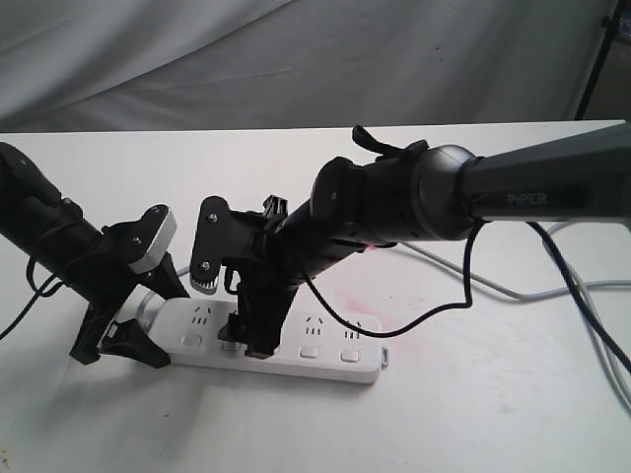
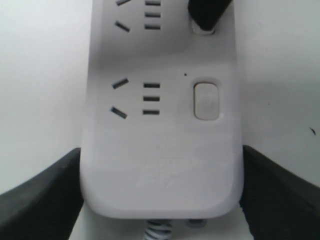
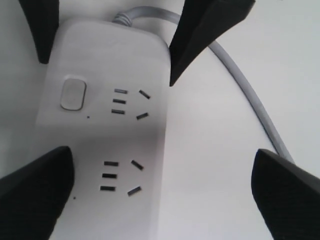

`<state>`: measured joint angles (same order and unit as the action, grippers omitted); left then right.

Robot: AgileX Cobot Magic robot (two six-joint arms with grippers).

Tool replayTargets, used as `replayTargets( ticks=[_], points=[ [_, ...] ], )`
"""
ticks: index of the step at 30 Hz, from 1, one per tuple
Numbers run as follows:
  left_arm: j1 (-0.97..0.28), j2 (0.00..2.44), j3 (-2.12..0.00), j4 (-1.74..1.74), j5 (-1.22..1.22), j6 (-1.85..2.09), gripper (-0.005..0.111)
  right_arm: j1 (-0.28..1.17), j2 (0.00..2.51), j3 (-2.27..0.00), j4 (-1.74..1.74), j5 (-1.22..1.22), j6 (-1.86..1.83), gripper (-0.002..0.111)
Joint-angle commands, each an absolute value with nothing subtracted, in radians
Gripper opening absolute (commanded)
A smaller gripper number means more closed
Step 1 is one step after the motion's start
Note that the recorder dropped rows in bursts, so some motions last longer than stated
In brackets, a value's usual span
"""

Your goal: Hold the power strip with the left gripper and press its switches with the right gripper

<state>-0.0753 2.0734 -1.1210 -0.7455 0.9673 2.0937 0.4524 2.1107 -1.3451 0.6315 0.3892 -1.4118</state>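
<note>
**Power strip flat on the white counter, cord end gripped**

A plain white counter (image 1: 493, 414) fills most of the exterior view, and a faint pinkish smudge (image 1: 340, 294) marks it near the middle. Behind it, a wrinkled pale grey cloth backdrop (image 1: 197, 59) spans the top of the frame. A thin black stand leg (image 1: 596, 59) slants in the upper right corner.

The long flat white plastic power strip (image 1: 335, 340) lies lengthwise in the lower centre of that view. Its corners are rounded. Its socket groups show dark straight and slanted slots, and small white rounded-square switches (image 1: 311, 350) run in a row along its near edge. Its ribbed grey cord (image 3: 250, 95) leaves the left end and curves away over the counter.

The left tool (image 2: 161, 192) is at the lower left of the exterior view. It is clamped on the strip's cord end, with its black fingers (image 2: 40, 200) pressed against both long edges. The switch nearest that end (image 2: 206, 100) is uncovered.

The right tool (image 1: 248, 330) reaches down over the strip left of centre, its jaws spread wide apart and gripping nothing. One black fingertip (image 2: 205, 10) sits on the next switch along. The other finger hangs beyond the strip's far edge, above bare counter next to the cord.
</note>
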Motion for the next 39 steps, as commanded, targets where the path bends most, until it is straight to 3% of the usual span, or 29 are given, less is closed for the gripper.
replayTargets(
  ticks=[1,39],
  points=[
    [-0.081,2.072,-1.116,-0.751,0.964,2.094,0.000,0.458,2.141,-1.328,0.537,0.463,-1.428,0.088],
    [-0.081,2.072,-1.116,-0.751,0.964,2.094,0.000,0.467,2.049,-1.328,0.703,0.408,-1.435,0.088]
  ],
)
